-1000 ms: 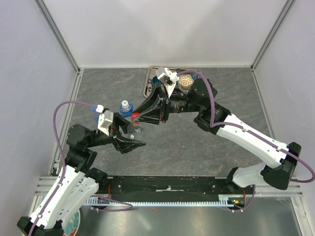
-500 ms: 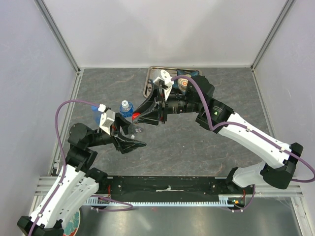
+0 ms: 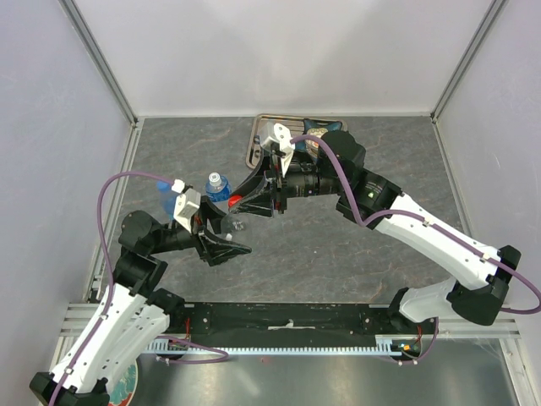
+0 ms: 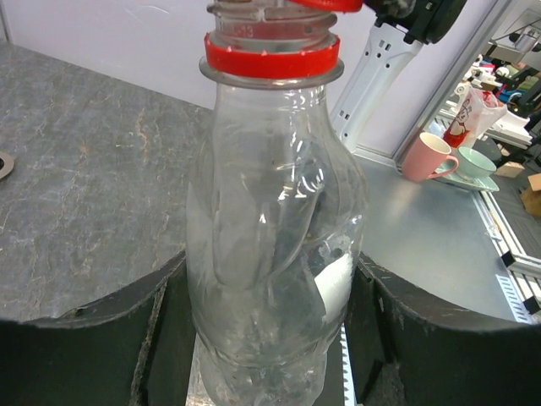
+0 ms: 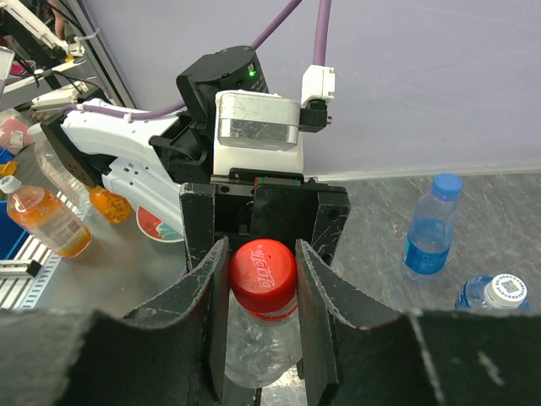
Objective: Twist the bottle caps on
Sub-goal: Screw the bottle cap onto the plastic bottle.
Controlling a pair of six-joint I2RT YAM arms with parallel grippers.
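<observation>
Left claw [image 4: 269,355] clamps clear bottle [image 4: 270,211] upright, nearer surface [image 3: 338,254] left edge; right claw [image 5: 262,258] pinches red cap [image 5: 264,275] atop its neck.

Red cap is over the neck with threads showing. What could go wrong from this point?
1. The red cap in the right claw sits high, with thread showing below; twisting it off-axis may cross-thread.
2. The left claw grips the thin clear bottle low on its body; it may spin or buckle.
3. The blue-capped bottle stands near both arms and could be knocked.
</observation>
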